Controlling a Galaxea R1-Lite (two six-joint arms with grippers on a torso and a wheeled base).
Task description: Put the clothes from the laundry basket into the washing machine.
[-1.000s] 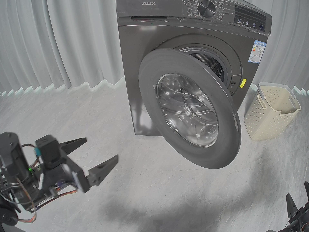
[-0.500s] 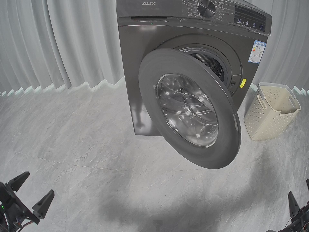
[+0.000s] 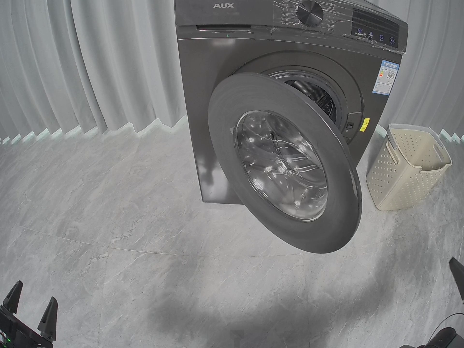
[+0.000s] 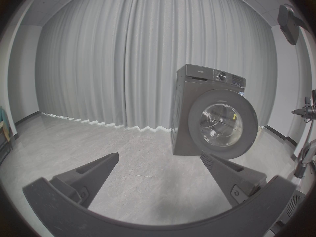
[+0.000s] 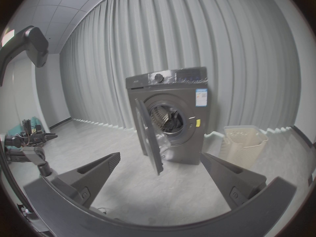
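Note:
The grey washing machine (image 3: 270, 39) stands against the curtain with its round door (image 3: 285, 165) swung wide open. I can see into the drum (image 5: 166, 118), where something dark lies; I cannot tell what it is. The cream laundry basket (image 3: 408, 170) sits on the floor just right of the machine, and what I see of its inside looks bare. My left gripper (image 3: 31, 299) is low at the near left, open and holding nothing, far from the machine. My right gripper (image 5: 160, 155) is open too, low at the near right, with one finger (image 3: 456, 272) showing in the head view.
Pale marble floor (image 3: 145, 228) lies wide and bare between me and the machine. Grey curtains (image 3: 96, 49) hang behind it. The open door sticks out over the floor toward me, and the basket lies beyond its free edge.
My left gripper has pulled back from mid-left to the bottom left corner of the head view, still open. The right gripper has shifted slightly toward the right edge.

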